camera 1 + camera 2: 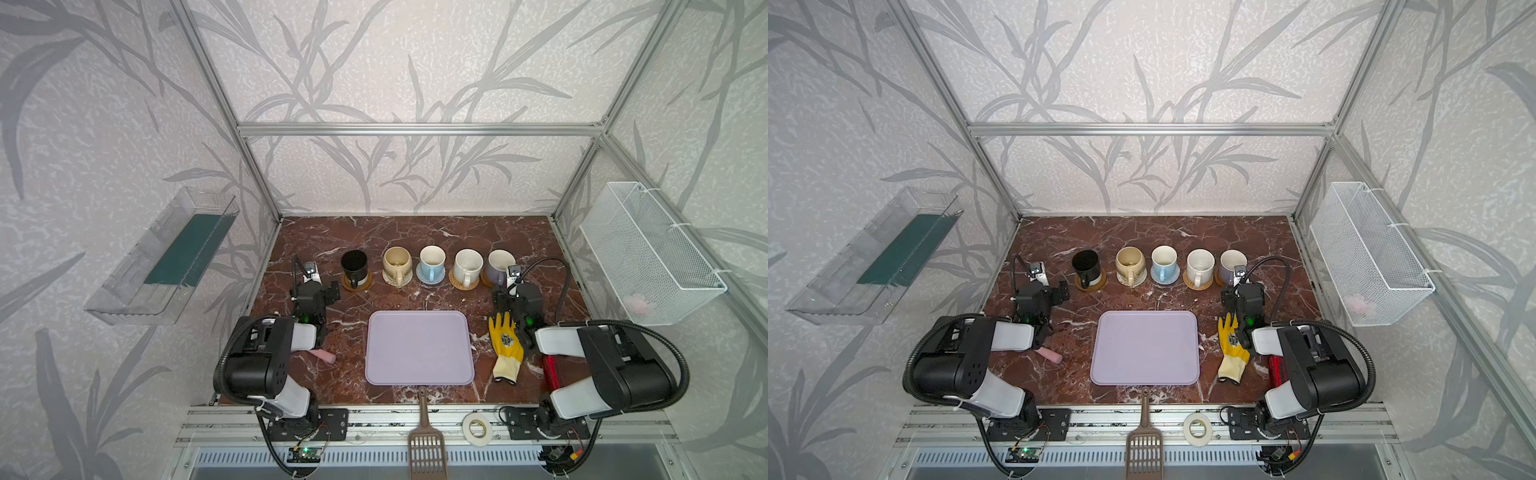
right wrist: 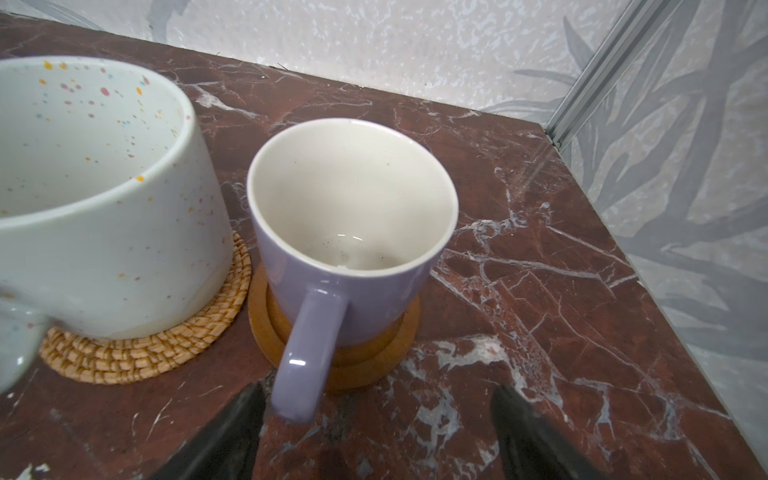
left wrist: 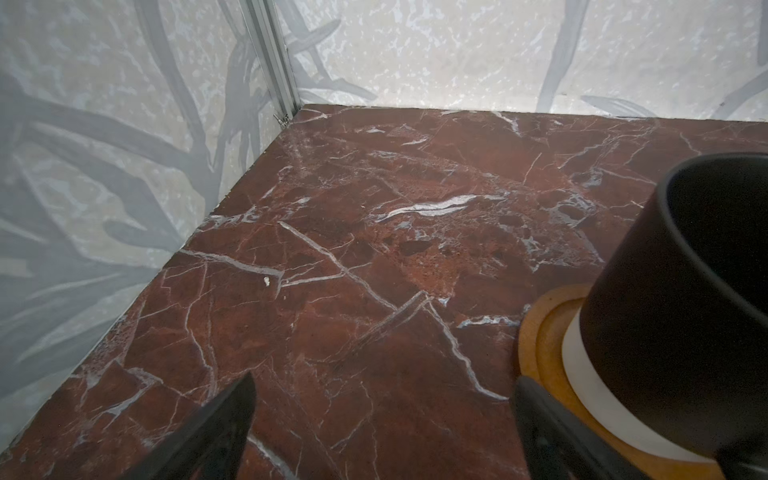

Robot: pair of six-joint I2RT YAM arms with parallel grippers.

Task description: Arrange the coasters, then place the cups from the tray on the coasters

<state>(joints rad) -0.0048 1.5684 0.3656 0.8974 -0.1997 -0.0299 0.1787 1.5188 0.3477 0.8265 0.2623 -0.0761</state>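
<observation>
The left pincer (image 3: 382, 399), beside the black cup (image 3: 685, 270), and the right pincer (image 2: 378, 399), just short of the handle of the lavender cup (image 2: 332, 291), both stand spread and empty, seemingly because every cup ahead of them sits on its coaster (image 2: 145, 357), with the tray (image 1: 419, 349) lying bare behind them.

A robot test cell, not a lived-in room — a silver aluminium-profile frame (image 1: 419, 129) holds flat panels of grey leaf-print wallpaper (image 1: 374, 62) around a red-brown marble-look tabletop (image 1: 415, 237). Two black-and-white robot arms (image 1: 257, 353) (image 1: 615, 361) stand bolted to a slotted metal rail (image 1: 395, 419) at its front edge — a bare green-lit circuit board (image 1: 305, 453) beside one base.
</observation>
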